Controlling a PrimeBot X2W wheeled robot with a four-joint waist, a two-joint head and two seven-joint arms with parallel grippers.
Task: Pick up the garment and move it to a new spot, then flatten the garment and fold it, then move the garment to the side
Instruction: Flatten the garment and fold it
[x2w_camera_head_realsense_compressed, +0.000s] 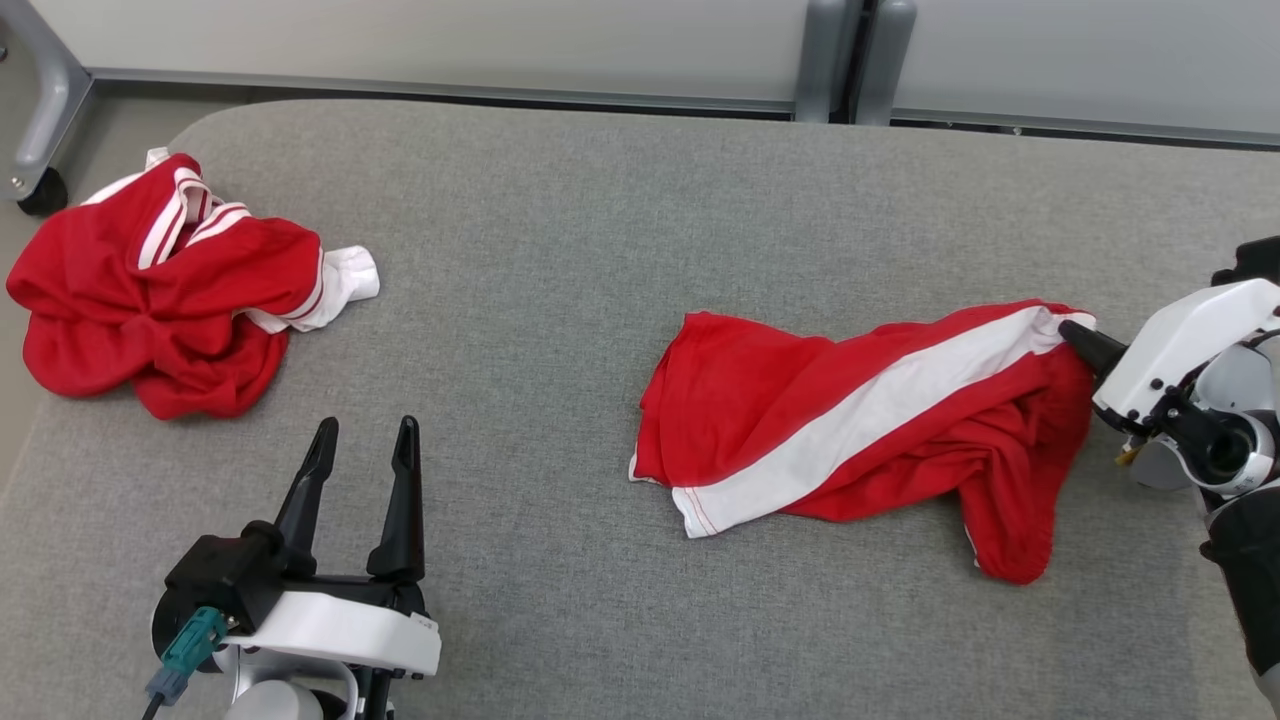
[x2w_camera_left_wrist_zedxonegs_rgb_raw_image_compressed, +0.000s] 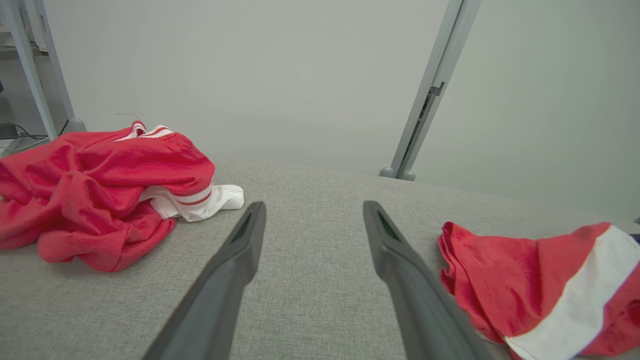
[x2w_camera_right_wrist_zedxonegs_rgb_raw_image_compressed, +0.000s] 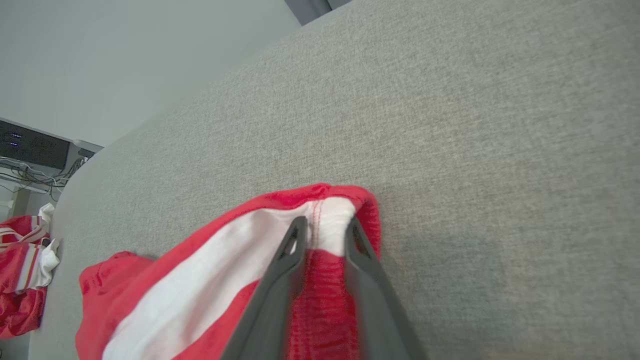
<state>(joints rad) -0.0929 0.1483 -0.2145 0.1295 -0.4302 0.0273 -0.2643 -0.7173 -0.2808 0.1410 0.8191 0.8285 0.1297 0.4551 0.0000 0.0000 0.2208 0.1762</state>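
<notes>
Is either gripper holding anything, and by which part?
The right gripper pinches the striped red garment at its stitched edge, where the white stripe ends. The left gripper is open, holding nothing.

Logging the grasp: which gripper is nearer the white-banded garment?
Right. The right gripper grips an end of the white-banded garment; the left gripper hangs open, apart, to its left.

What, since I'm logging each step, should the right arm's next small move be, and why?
Probably lift the right gripper a little: its jaws seem closed on the white-striped corner of the garment, which otherwise lies crumpled on the grey surface. The left gripper is open and apart from it, so it cannot help yet.
</notes>
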